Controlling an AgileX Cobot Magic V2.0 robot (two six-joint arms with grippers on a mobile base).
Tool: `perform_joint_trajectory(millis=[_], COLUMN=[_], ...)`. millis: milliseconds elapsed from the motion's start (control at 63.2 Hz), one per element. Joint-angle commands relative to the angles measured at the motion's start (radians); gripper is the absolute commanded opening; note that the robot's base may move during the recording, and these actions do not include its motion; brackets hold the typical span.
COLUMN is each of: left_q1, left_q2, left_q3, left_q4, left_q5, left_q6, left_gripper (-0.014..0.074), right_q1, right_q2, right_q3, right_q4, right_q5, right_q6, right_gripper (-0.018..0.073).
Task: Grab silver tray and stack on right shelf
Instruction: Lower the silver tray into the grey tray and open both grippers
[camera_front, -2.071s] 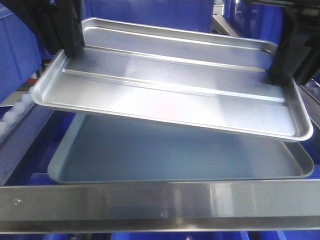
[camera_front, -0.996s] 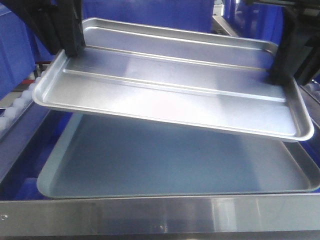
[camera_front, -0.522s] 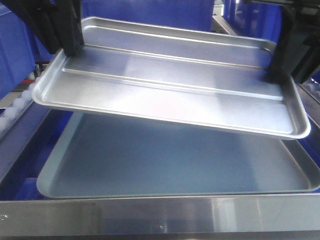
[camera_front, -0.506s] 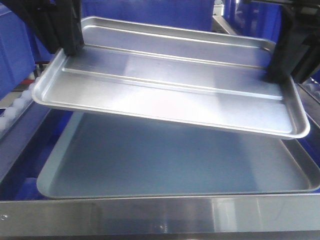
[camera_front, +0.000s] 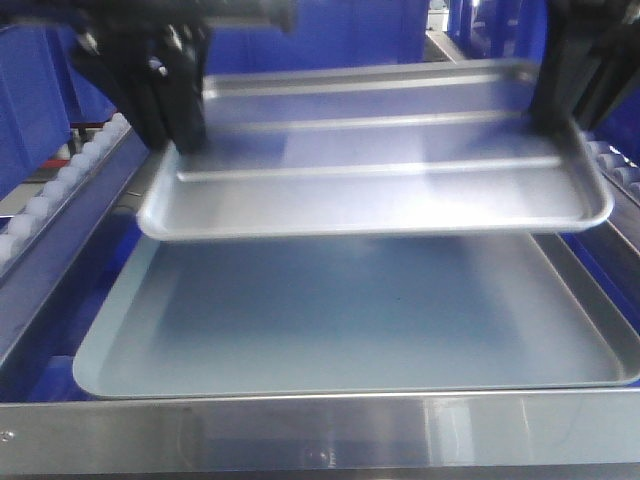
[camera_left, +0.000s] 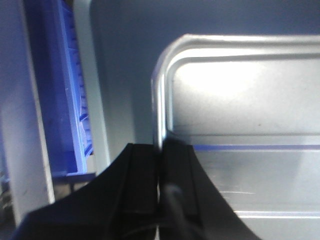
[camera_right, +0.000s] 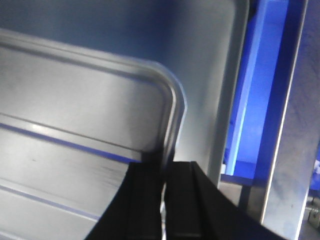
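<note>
The silver tray (camera_front: 380, 190), shiny with two raised ribs, hangs nearly level above the shelf, whose brushed-steel front bar (camera_front: 320, 435) runs along the bottom of the front view. My left gripper (camera_front: 178, 135) is shut on the tray's left rim and my right gripper (camera_front: 555, 112) is shut on its right rim. The left wrist view shows the black left gripper (camera_left: 160, 150) pinching the rim beside a rounded corner of the tray (camera_left: 240, 110). In the right wrist view the right gripper (camera_right: 164, 172) clamps the rim of the tray (camera_right: 75, 110) near its corner.
A larger dull grey tray (camera_front: 350, 320) lies on the shelf directly under the held tray. White rollers line the left rail (camera_front: 60, 180) and the right rail (camera_front: 615, 165). Blue bins (camera_front: 30, 100) stand behind and to the left.
The silver tray has gone from tilted to nearly level, and has shifted right and farther back over the grey tray. Both grippers stay clamped on its rims.
</note>
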Motion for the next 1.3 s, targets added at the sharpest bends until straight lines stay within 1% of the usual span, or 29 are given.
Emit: perform_joint_trajectory(millis=[0,95,316,538,585,648,727,759,870,917,965,1044,1123,1186,1281], left_q1=[0.014,0.033,0.073,0.105,0.108,0.11,0.11,0.11,0.11,0.11,0.108,0.105,0.098,0.084,0.055], left_q2=[0.014,0.056,0.136,0.183,0.184,0.184,0.184,0.184,0.184,0.184,0.182,0.169,0.144,0.116,0.059], left_q3=[-0.029,-0.029,-0.029,-0.029,-0.029,-0.031,-0.031,-0.031,-0.031,-0.031,-0.031,-0.031,-0.031,-0.031,-0.024], left_q4=[0.032,0.031,0.024,-0.004,-0.018,-0.027,-0.027,-0.027,-0.029,-0.031,-0.031,-0.031,-0.031,-0.026,0.001], left_q5=[-0.052,-0.076,-0.12,-0.117,-0.129,-0.136,-0.14,-0.14,-0.13,-0.123,-0.112,-0.091,-0.076,-0.065,-0.039], left_q6=[0.016,0.014,0.014,0.014,0.014,0.014,0.014,0.014,0.014,0.014,0.014,0.016,0.032,0.067,0.07], left_gripper=[-0.0093,-0.0093,-0.0093,-0.0093,-0.0076,-0.001,0.0121,0.02,0.0406,0.0456,0.0484,0.0485,0.0485,0.0482,0.0438], right_q1=[-0.026,-0.042,-0.047,-0.047,-0.047,-0.047,-0.047,-0.047,-0.047,-0.047,-0.047,-0.047,-0.047,-0.047,-0.046], right_q2=[0.034,0.1,0.222,0.243,0.243,0.243,0.243,0.243,0.241,0.24,0.231,0.208,0.174,0.145,0.095], right_q3=[-0.043,-0.043,-0.043,-0.043,-0.043,-0.043,-0.043,-0.043,-0.043,-0.043,-0.043,-0.043,-0.043,-0.043,-0.035], right_q4=[-0.021,-0.021,-0.021,-0.022,-0.022,-0.022,-0.022,-0.022,-0.024,-0.024,-0.024,-0.024,-0.024,-0.024,-0.024], right_q5=[-0.078,-0.104,-0.149,-0.152,-0.153,-0.15,-0.144,-0.141,-0.131,-0.13,-0.13,-0.13,-0.128,-0.12,-0.112], right_q6=[-0.035,-0.035,-0.035,-0.035,-0.035,-0.035,-0.036,-0.036,-0.036,-0.036,-0.036,-0.036,-0.036,-0.036,-0.048], right_gripper=[0.0057,0.0057,0.0057,0.0062,0.0077,0.0123,0.0237,0.0309,0.051,0.0564,0.0598,0.0586,0.0555,0.0512,0.0405])
